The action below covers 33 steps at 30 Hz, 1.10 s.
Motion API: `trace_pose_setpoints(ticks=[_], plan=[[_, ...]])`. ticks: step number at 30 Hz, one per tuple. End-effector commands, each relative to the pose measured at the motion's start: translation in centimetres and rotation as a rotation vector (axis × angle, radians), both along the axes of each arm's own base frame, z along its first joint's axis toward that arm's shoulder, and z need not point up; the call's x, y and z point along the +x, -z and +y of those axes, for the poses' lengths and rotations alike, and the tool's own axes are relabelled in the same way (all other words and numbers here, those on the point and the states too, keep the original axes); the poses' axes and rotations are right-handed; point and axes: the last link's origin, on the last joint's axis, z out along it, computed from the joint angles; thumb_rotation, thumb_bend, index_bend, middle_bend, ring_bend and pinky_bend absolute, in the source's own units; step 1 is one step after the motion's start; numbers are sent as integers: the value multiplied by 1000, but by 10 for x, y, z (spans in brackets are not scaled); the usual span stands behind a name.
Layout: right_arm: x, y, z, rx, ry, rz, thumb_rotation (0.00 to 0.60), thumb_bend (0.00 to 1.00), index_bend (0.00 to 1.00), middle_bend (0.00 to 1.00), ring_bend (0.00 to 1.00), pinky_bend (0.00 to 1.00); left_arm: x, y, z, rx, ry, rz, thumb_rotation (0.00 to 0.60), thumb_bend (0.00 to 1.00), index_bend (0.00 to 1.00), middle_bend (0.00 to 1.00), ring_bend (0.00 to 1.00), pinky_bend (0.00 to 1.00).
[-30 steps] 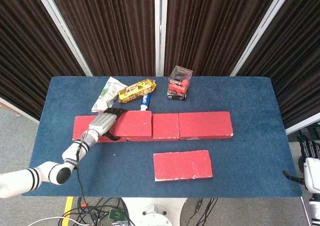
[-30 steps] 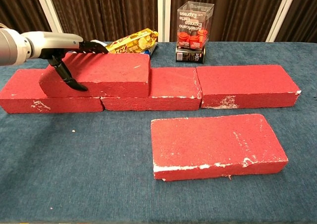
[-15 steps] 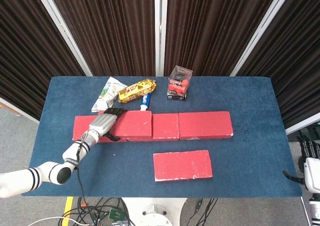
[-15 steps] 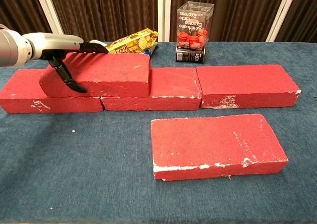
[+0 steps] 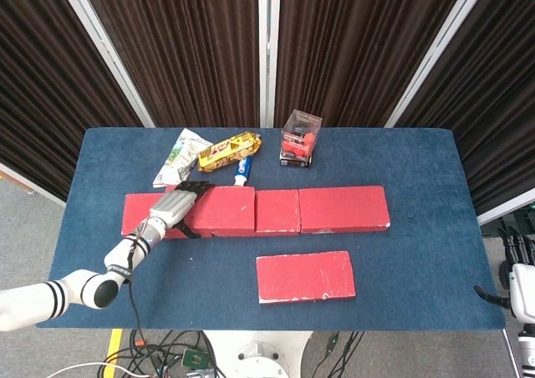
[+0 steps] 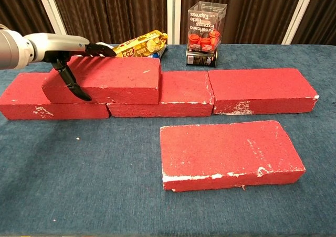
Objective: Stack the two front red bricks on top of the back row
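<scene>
Blue table (image 5: 418,160) with back-row bricks (image 5: 343,208), front brick (image 5: 305,276), snacks (image 5: 227,150), clear box (image 5: 300,137).

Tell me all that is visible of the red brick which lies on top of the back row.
The stacked brick is a flat red block with rough, chipped edges showing white. It lies level on the left part of the back row, spanning the joint between the two left bricks. The left hand holds its left end, fingers over the top and a dark thumb down the front face. Behind it lies a yellow snack pack.

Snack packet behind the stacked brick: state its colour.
Yellow with red lettering; the snack packet shows best in the head view.
</scene>
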Motion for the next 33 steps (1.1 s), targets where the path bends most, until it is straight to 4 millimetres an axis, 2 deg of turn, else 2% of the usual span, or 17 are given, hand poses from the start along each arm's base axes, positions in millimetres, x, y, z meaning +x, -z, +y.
trace_pose_setpoints(ticks=[1, 18, 33], plan=[[0, 0, 0, 0, 0, 0, 600, 0, 0, 0, 0, 0, -1, 0, 0, 4, -4, -5, 600, 73, 0, 0, 0, 0], [-1, -2, 0, -7, 0, -3, 600, 0, 0, 0, 0, 0, 6, -3, -3, 17, 17, -22, 600, 72, 0, 0, 0, 0], [-2, -3, 0, -9, 3, -7, 600, 0, 0, 0, 0, 0, 20, 3, -7, 10, 41, -58, 600, 65, 0, 0, 0, 0]])
